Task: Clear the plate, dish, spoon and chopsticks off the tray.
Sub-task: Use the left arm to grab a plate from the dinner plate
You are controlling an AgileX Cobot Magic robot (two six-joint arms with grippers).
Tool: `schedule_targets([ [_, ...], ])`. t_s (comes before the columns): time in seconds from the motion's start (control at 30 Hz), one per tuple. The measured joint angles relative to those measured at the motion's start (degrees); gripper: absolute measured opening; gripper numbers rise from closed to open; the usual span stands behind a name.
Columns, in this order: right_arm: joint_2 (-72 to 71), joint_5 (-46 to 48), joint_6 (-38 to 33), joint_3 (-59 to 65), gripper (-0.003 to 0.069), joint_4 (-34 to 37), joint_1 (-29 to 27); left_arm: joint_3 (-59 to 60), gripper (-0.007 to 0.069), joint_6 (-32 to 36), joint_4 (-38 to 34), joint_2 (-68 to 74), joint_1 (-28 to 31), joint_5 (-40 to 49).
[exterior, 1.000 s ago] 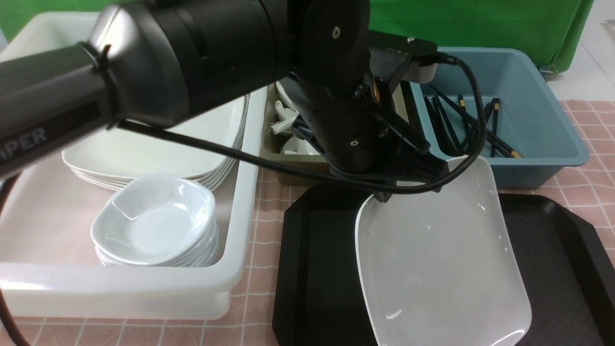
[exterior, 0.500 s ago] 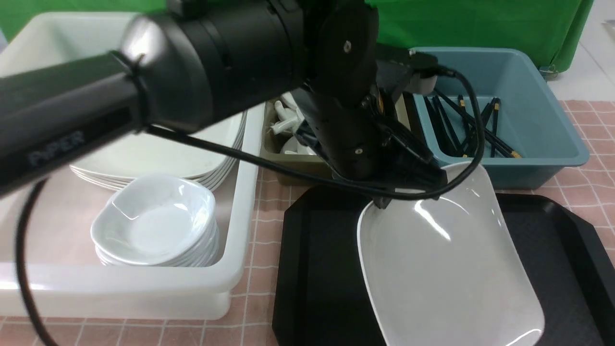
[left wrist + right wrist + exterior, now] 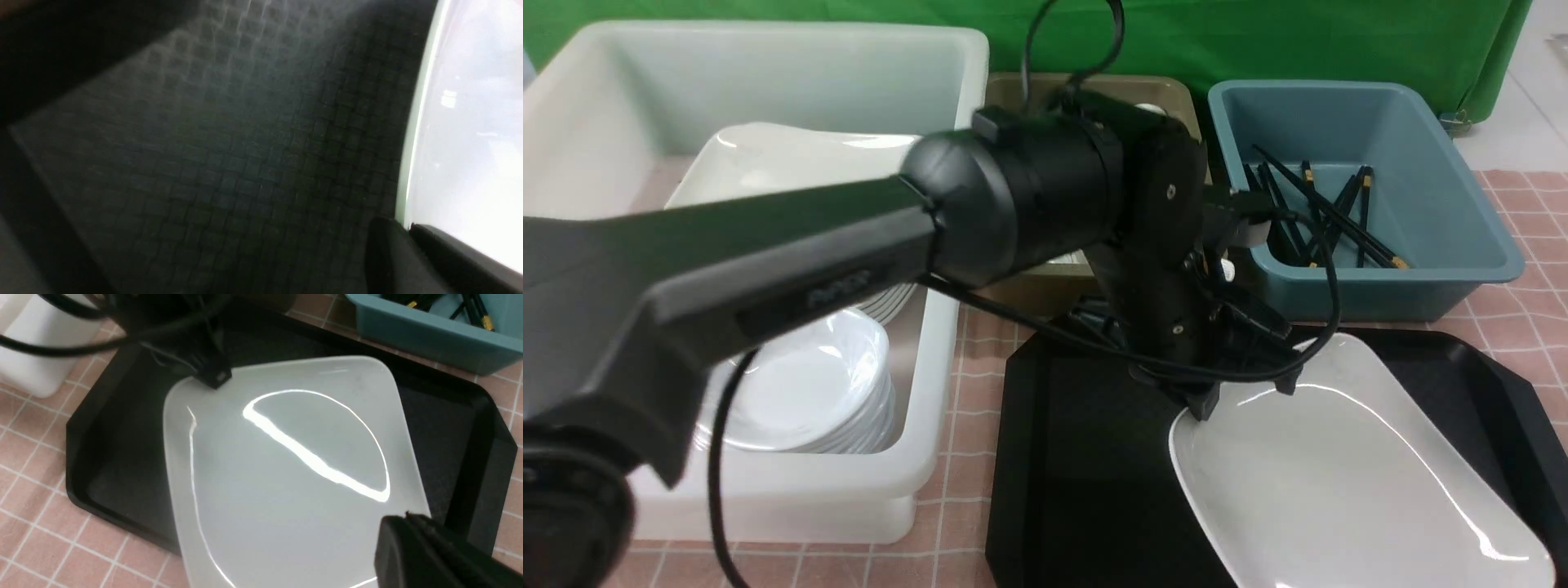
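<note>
The large white plate (image 3: 1347, 482) hangs nearly level just over the black tray (image 3: 1070, 457). My left gripper (image 3: 1207, 404) is shut on the plate's far left corner. In the left wrist view its tips (image 3: 406, 228) pinch the rim of the plate (image 3: 470, 122) over the tray (image 3: 204, 143). In the right wrist view my right gripper (image 3: 406, 517) is shut on nothing, well above the plate (image 3: 286, 477). The right gripper is out of the front view. Black chopsticks (image 3: 1307, 212) lie in the blue bin. Small dishes (image 3: 792, 392) are stacked in the white bin. The spoon is hidden.
A big white bin (image 3: 931, 482) at the left holds a stack of plates (image 3: 768, 163) behind the dishes. An olive bin (image 3: 1168, 90) stands behind my left arm and a blue bin (image 3: 1454, 269) to its right. The cloth is pink checked.
The left arm has come down and moved right. The plate's raised far edge has dropped from a steep tilt to nearly level, and the plate has shifted to the right.
</note>
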Motion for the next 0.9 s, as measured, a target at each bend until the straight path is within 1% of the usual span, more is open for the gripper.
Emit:
schedule_targets([
  [0.37, 0.0, -0.06, -0.43, 0.0, 0.003, 0.0, 0.0, 0.0, 0.0017, 0.12, -0.26, 5.7, 0.05, -0.91],
  [0.5, 0.0, -0.19, -0.74, 0.0, 0.003, 0.0, 0.0, 0.0, 0.0036, 0.17, -0.28, 6.46, 0.05, -1.09],
  [0.57, 0.0, -0.19, -0.8, 0.0, 0.003, 0.0, 0.0, -0.06, 0.0074, 0.22, -0.21, 7.09, 0.05, -1.12],
  [0.67, 0.0, -0.19, -0.8, 0.0, 0.003, 0.0, 0.0, -0.06, 0.0162, 0.22, -0.16, 7.78, 0.0, -0.69],
  [0.7, 0.0, -0.19, -0.8, 0.0, 0.003, 0.0, 0.0, -0.06, 0.0219, 0.22, -0.16, 7.8, 0.0, 0.01],
  [0.77, 0.0, -0.19, -0.8, 0.0, 0.003, 0.0, 0.0, -0.11, 0.028, 0.22, -0.04, 7.87, 0.0, 1.84],
  [0.8, 0.0, -0.19, -0.8, 0.0, 0.003, 0.0, 0.0, -0.17, 0.0333, 0.22, 0.21, 7.87, 0.0, 3.54],
  [0.87, 0.0, -0.19, -0.8, 0.0, 0.003, 0.0, 0.0, -0.17, 0.0413, 0.22, 0.47, 7.87, 0.0, 6.04],
  [0.9, 0.0, -0.19, -0.8, 0.0, 0.003, 0.0, 0.0, -0.17, 0.044, 0.22, 0.52, 7.87, 0.0, 6.78],
])
